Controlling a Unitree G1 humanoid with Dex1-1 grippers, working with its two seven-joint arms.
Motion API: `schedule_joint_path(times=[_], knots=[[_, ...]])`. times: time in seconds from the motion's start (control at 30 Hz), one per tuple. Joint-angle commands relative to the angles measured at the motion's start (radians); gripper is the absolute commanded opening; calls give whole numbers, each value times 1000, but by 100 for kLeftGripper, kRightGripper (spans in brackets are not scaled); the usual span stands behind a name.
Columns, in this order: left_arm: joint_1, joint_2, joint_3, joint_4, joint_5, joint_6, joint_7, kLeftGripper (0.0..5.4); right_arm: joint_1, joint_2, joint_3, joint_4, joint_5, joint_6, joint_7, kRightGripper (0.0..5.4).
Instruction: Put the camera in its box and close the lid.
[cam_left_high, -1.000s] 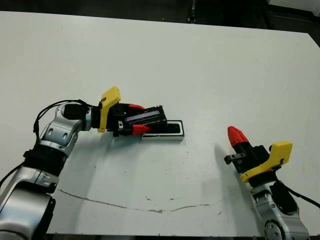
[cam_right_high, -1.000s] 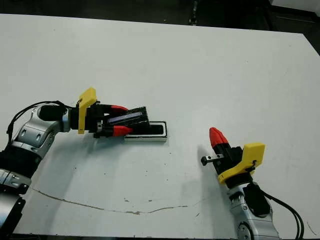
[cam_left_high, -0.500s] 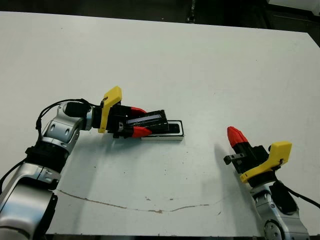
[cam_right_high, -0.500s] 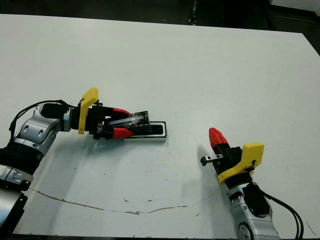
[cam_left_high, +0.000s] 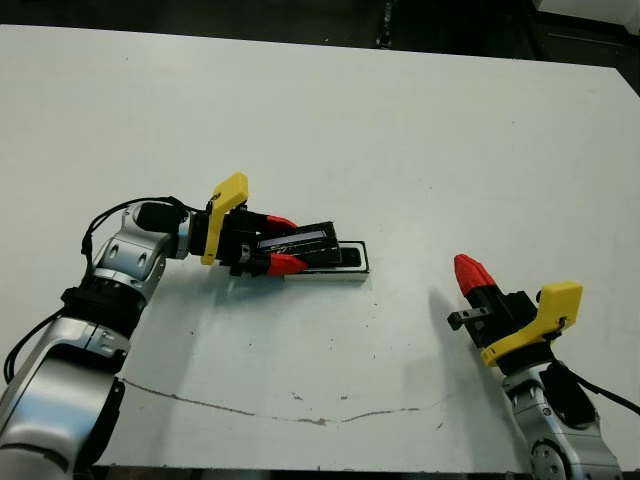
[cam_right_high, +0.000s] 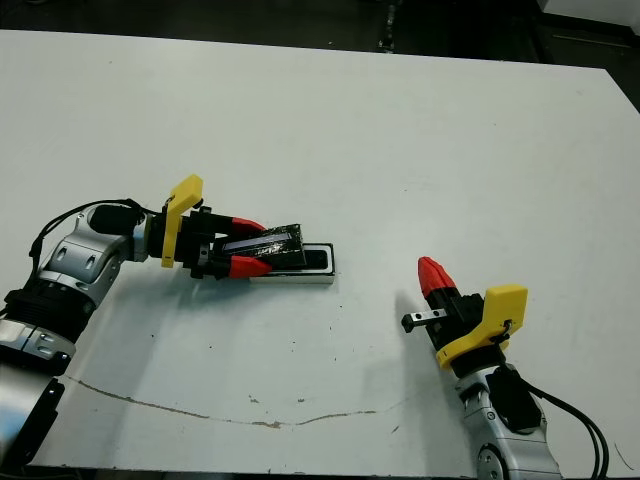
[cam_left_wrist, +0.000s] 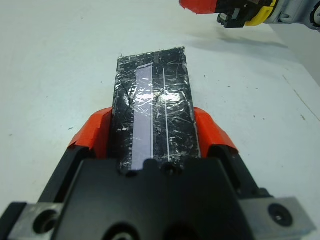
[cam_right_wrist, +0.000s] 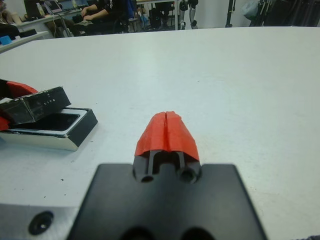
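My left gripper (cam_left_high: 286, 243) is shut on the lid (cam_left_high: 308, 240), a flat black plate with a crinkly glossy face (cam_left_wrist: 152, 110). It holds the lid by its short end, one red finger (cam_left_wrist: 90, 134) at each long side. The lid hangs tilted over the left end of the box (cam_left_high: 330, 278), a small tray with a white rim (cam_right_wrist: 55, 137). A dark glossy camera (cam_right_wrist: 50, 121) lies inside the box and shows at its uncovered right end (cam_left_high: 346, 258). My right gripper (cam_left_high: 468, 270) is shut on nothing and stands at the table's front right, well apart from the box.
A thin brown crack line (cam_left_high: 250, 410) runs across the table near the front edge. Beyond the far edge, people (cam_right_wrist: 100, 10) sit at desks. The right gripper's red tip (cam_left_wrist: 202, 6) shows past the lid in the left wrist view.
My left gripper has carried the lid a little to the right and lower, further over the box. The right arm has not moved.
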Motion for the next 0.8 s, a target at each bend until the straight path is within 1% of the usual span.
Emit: schedule_joint_path(times=[0.03, 0.2, 0.33, 0.53, 0.67, 0.77, 0.8], knots=[[63, -46, -74, 40, 69, 1, -4, 312, 5, -14, -12, -5, 16, 14, 1, 0], [81, -51, -75, 24, 63, -28, -10, 312, 2, -18, -10, 5, 8, -3, 6, 0], [97, -49, -71, 5, 52, -24, -14, 312, 4, -18, -8, -8, 5, 14, -7, 0], [120, -43, -69, -32, 49, -31, 1, 312, 3, -18, -8, -6, 8, 11, -4, 0], [126, -49, -71, -38, 64, -52, 43, 312, 3, -19, -9, -3, 11, 10, -1, 0], [130, -61, -79, -43, 95, -42, 126, 312, 5, -20, -9, -6, 7, 10, -4, 0], [133, -65, -87, -54, 117, -49, 165, 312, 5, -20, -9, -6, 8, 11, -4, 0]])
